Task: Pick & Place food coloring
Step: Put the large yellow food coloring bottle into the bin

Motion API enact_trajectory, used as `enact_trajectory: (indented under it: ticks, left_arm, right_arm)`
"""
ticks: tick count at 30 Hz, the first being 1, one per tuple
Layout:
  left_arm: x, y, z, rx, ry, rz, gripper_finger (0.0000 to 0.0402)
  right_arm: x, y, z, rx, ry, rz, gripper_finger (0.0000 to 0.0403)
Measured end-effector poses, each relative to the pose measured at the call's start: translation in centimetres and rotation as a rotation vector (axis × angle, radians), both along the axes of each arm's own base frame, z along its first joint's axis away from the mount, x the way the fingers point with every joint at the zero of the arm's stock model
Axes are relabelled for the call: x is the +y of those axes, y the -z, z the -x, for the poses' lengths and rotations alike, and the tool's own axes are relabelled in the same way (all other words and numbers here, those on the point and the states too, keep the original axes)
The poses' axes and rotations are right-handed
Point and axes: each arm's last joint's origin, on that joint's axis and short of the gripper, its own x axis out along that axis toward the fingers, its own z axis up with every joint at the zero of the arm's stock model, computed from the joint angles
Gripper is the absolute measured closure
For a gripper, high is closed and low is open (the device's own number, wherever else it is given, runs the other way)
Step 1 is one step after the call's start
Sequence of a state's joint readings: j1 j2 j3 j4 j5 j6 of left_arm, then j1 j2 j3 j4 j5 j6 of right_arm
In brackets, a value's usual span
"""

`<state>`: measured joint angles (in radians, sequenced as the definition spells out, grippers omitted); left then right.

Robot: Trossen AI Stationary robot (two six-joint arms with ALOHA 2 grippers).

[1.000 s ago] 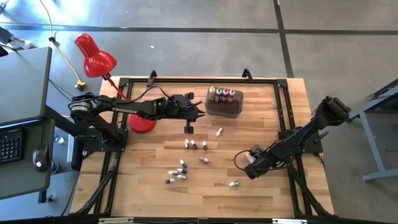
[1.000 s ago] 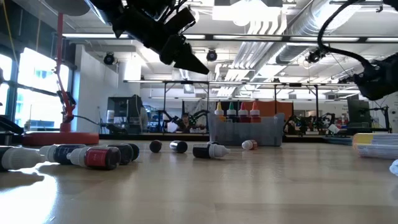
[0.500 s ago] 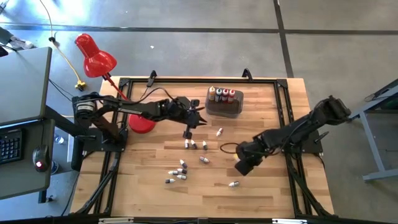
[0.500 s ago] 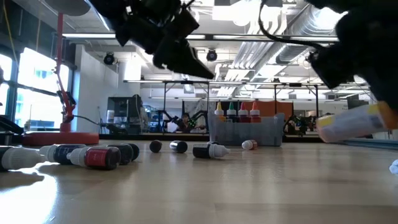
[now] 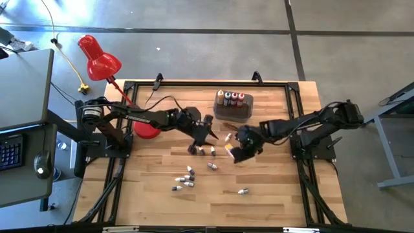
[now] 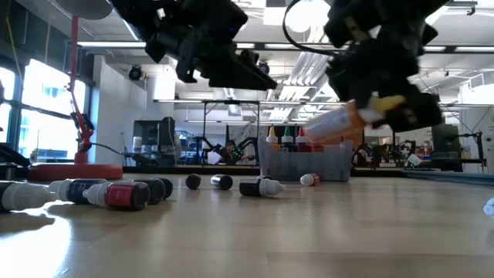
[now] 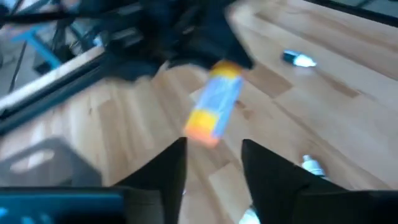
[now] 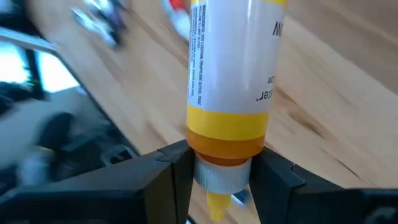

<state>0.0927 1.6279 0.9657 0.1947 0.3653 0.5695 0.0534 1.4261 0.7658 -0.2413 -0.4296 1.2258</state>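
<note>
Progress on the task stands at roughly a third. Four bottles [image 5: 231, 98] stand upright in the grey tub [image 5: 233, 114] at upper centre of the high view (caps yellow, green and red, as far as the low view shows), and a fifth is in transit. The rest remain on the wooden table [image 5: 272, 200]: a row of three small bottles [image 5: 204, 151] just below the left arm, one [image 5: 211, 166] under them, a cluster [image 5: 184, 179] at lower centre, a single bottle [image 5: 243, 191] toward the lower right, and one [image 5: 228, 137] lying near the tub's lower edge.

The right gripper [image 5: 237, 150], at mid-frame just below and right of the tub, is clamped on an orange food coloring bottle [image 8: 233, 93]. In the right wrist view both dark fingers [image 8: 177, 168] press the neck where the white collar meets the orange band, the yellow pointed tip projecting between them. The body carries a pale printed label above that band. In the low view the same bottle [image 6: 340, 123] hangs tilted and well clear of the table, in front of the tub.

The left gripper [image 5: 197, 144] sits over the row of three small bottles at centre; its jaws stand apart with nothing between them, as the left wrist view shows.

Remaining work, by this count, is delivery of the held bottle and collection of about a dozen loose ones.
</note>
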Motion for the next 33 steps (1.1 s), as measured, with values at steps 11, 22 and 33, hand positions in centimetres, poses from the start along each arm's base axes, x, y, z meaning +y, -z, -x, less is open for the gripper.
enact_trajectory:
  ticks: [11, 22, 33]
  left_arm:
    - [-2.5, 0.6, -2.4, -0.080, -0.183, -0.314, 0.0165]
    - [-2.3, 1.3, -3.5, -0.057, -0.204, -0.380, 0.0167]
    - [-2.1, 1.4, -3.4, -0.041, -0.250, -0.396, 0.0271]
  right_arm:
    - [-4.0, -1.8, -1.8, -0.240, 0.157, -0.063, 0.0282]
    - [-4.6, -2.4, -2.1, -0.308, 0.176, -0.071, 0.0273]
    - [-4.8, -2.6, -2.3, -0.362, 0.169, 0.016, 0.0255]
